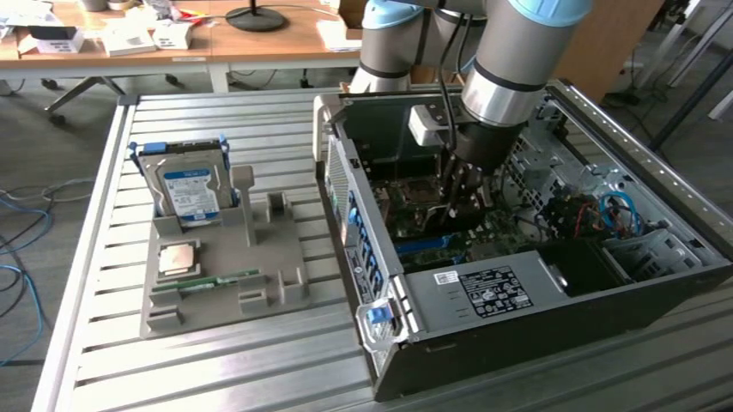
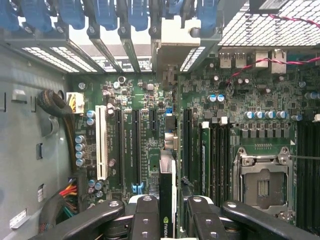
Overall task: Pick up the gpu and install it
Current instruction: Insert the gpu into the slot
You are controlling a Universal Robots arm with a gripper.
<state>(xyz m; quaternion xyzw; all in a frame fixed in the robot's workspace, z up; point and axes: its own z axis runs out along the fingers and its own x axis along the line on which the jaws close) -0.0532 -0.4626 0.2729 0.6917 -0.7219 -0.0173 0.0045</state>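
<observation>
Arm reaches down into the open case [image 1: 481, 330]. Gripper [image 2: 172, 202] sits low over the motherboard [image 2: 145, 100]. Fingers [image 2: 146, 214] are clamped on the gpu [image 2: 167, 187], one on each side. The card stands upright, seen edge-on, running between the black expansion slots and the memory slots. Its silver bracket [image 2: 175, 42] lies at the case's rear slot openings. The card appears lined up over a slot, but whether its lower edge is seated cannot be told, as the card hides it. CPU socket [image 2: 262, 182] lies beyond the memory slots, apart from the card. On the table [image 1: 229, 369], at the exterior view's left, a grey holder [image 1: 172, 322] carries the hard drive [image 1: 189, 193] upright and a memory stick [image 1: 218, 281] standing on its long edge.
</observation>
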